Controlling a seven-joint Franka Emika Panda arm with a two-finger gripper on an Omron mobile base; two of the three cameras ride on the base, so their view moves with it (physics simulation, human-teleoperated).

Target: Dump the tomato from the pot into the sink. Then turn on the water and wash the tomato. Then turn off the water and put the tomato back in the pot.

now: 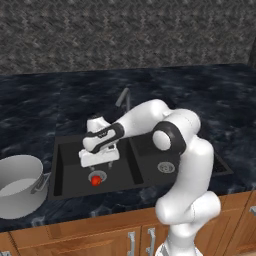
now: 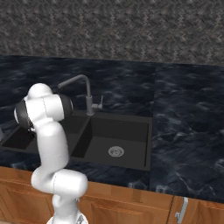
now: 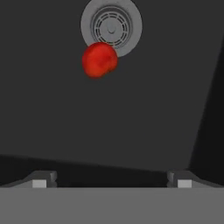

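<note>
Tomato (image 3: 99,59) round, no long axis to read, resting on floor of left basin of sink (image 1: 70,150), touching drain ring (image 3: 112,27) at its 7 o'clock edge. Pincer (image 3: 112,179) spread wide, empty, hovering above. Pot (image 1: 19,186) upright on surface (image 1: 210,95), at 9 o'clock of sink.

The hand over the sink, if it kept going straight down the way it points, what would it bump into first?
Probably the black sink floor. The open hand aims at bare floor; the tomato sits further ahead by the drain.
</note>
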